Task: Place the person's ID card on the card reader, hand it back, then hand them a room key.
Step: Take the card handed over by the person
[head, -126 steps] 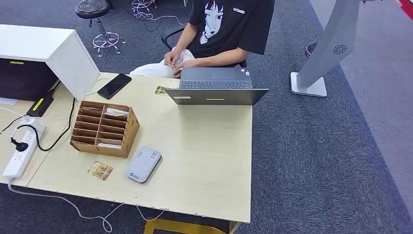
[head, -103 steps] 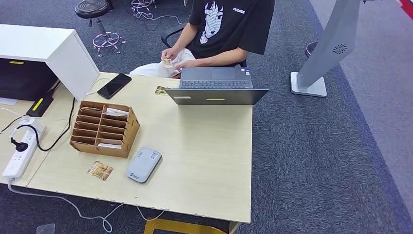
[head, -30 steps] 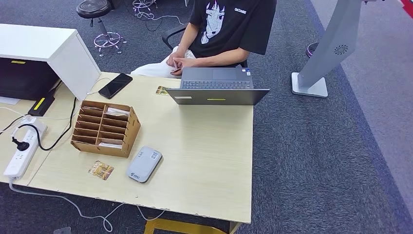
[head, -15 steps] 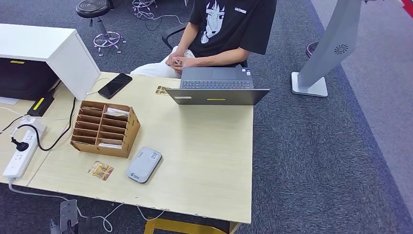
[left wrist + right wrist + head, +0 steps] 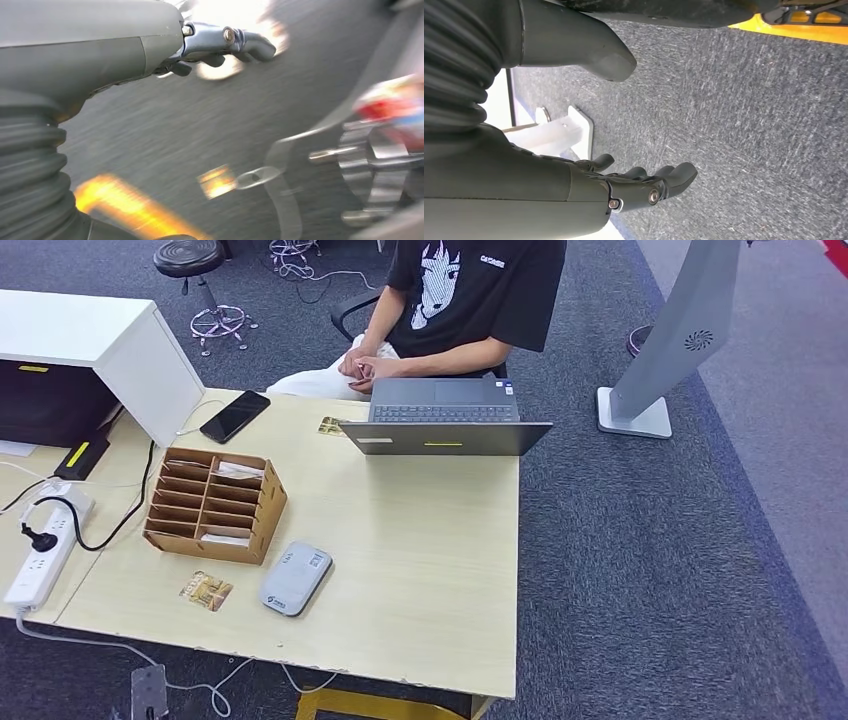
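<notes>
Nothing is done yet: the person [image 5: 455, 300] holds something small, maybe the ID card, the reader [image 5: 295, 577] sits bare on the surface [image 5: 420, 570], and both hands [image 5: 220, 42] [image 5: 639, 187] hang empty, fingers loosely apart.

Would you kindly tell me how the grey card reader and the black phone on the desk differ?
The card reader is grey and thick with rounded corners; the phone is black, flat and thin. The card reader lies near the desk's front edge beside the cardboard organiser; the phone lies by the far edge. Both lie flat and askew.
</notes>
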